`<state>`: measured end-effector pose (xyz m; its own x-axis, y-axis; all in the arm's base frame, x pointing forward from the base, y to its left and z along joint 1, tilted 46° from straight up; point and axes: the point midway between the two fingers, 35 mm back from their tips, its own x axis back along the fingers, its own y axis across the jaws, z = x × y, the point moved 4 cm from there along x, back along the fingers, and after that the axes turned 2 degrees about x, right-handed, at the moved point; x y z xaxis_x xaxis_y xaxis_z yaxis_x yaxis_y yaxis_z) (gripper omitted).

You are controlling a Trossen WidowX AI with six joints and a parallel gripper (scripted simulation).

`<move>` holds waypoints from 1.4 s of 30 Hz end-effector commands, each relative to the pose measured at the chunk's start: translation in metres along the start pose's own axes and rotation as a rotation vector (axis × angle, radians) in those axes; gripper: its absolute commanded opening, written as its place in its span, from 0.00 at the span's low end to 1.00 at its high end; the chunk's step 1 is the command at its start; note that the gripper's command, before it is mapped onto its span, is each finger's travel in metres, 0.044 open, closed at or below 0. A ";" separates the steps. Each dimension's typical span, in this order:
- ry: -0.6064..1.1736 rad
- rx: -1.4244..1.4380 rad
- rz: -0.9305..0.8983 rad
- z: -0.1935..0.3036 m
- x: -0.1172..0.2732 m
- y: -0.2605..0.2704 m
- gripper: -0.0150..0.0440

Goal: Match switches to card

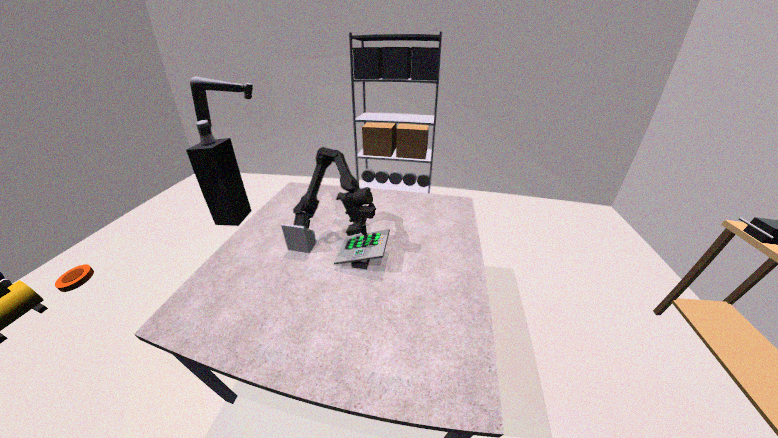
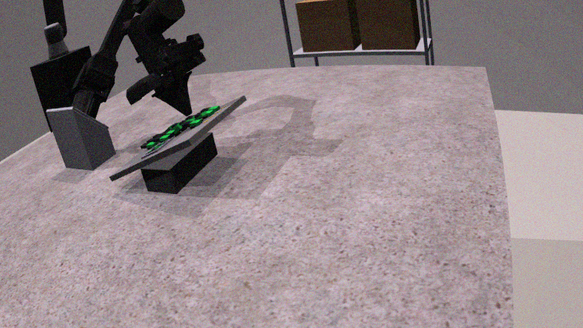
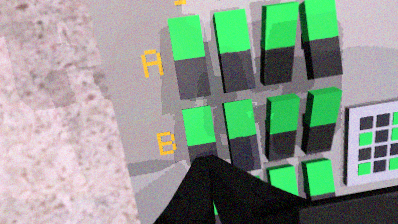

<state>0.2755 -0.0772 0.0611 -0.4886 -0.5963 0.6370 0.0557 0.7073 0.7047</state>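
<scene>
In the top view, your panel (image 1: 375,251) (image 2: 162,159) (image 3: 370,65) sits in the far half of the desk (image 1: 337,326) (image 2: 326,228) (image 3: 50,150), about midway between the left and right edges. Your arm (image 1: 314,182) (image 2: 95,75) rises from a grey block (image 1: 298,238) (image 2: 79,140), which stands between the desk's left edge and the panel. The gripper (image 1: 364,232) (image 2: 188,114) (image 3: 205,165) points down over the switches. The card (image 1: 359,252) (image 3: 353,142) lies on the panel, on the side towards the desk's near edge. A rack (image 1: 352,97) (image 2: 288,36) stands beyond the desk's far edge.

In the exterior view, you see the panel tilted on a dark stand (image 2: 177,174), over towards the desk's left side and well apart from its far-right corner. The gripper's tip is right at the switches; you cannot tell here whether it touches one.

In the wrist view, your fingers are fully closed, tips together, with nothing held between them. They overlap the dark end of the first switch in row B (image 3: 199,125); contact is unclear. All four switches in row A (image 3: 232,32) can be seen, and the rows below B are mostly hidden by the fingers. The card is cut off by the picture's side, and the desk's surface fills the left, with none of its corners showing.
</scene>
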 end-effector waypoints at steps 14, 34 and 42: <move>0.002 -0.006 -0.001 0.001 -0.001 0.000 0.25; 0.002 -0.006 -0.001 0.001 -0.004 0.000 0.25; 0.002 -0.006 -0.001 0.001 -0.005 0.000 0.25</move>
<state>0.2762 -0.0743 0.0581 -0.4868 -0.5985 0.6363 0.0579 0.7047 0.7072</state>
